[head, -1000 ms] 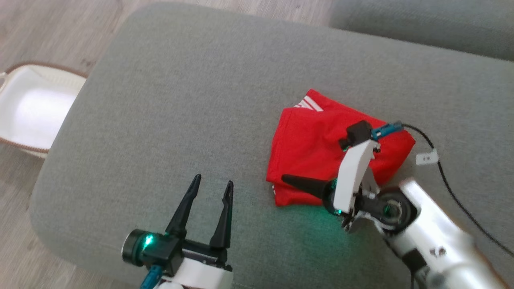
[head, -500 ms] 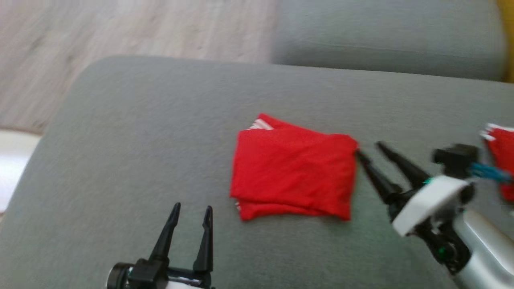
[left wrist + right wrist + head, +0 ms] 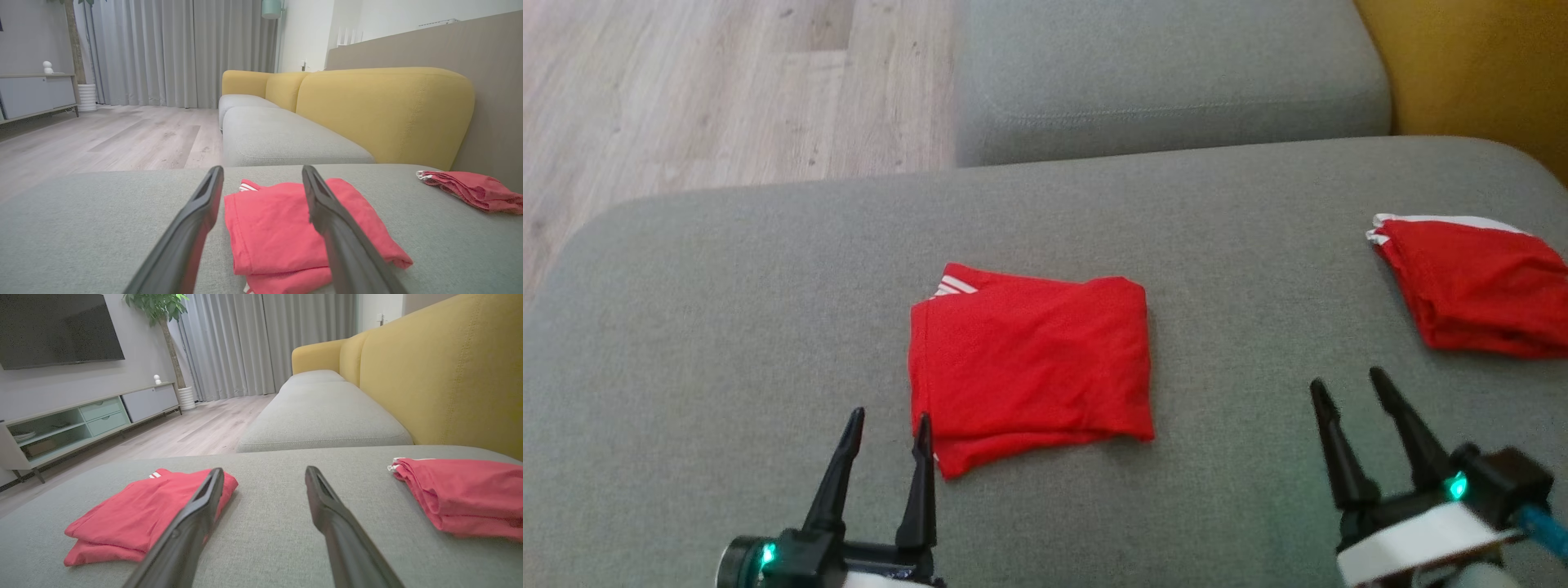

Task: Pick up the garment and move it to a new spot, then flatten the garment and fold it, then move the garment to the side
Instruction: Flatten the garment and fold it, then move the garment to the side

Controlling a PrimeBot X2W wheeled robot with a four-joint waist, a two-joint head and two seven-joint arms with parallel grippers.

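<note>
The folded garment [image 3: 1029,359] was laid flat on the grey cushion [image 3: 727,327]. Nearer, the left gripper [image 3: 889,415] and right gripper [image 3: 1346,380] were held wide, empty.

Mid seat cushion [image 3: 727,327]: garment [image 3: 1029,359]. L gripper [image 3: 889,416] sits just before its near-left corner, poss. touching; R gripper [image 3: 1346,380] well to its right. Second garment [image 3: 1474,286] lies farther right, nr backrest [image 3: 1470,65]. Another cushion [image 3: 1168,73] behind the garment.

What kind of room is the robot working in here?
Most likely a home living room: a grey sofa with yellow backrests, a wall-mounted television above a low cabinet, and floor-length curtains beside a wooden floor.
</note>
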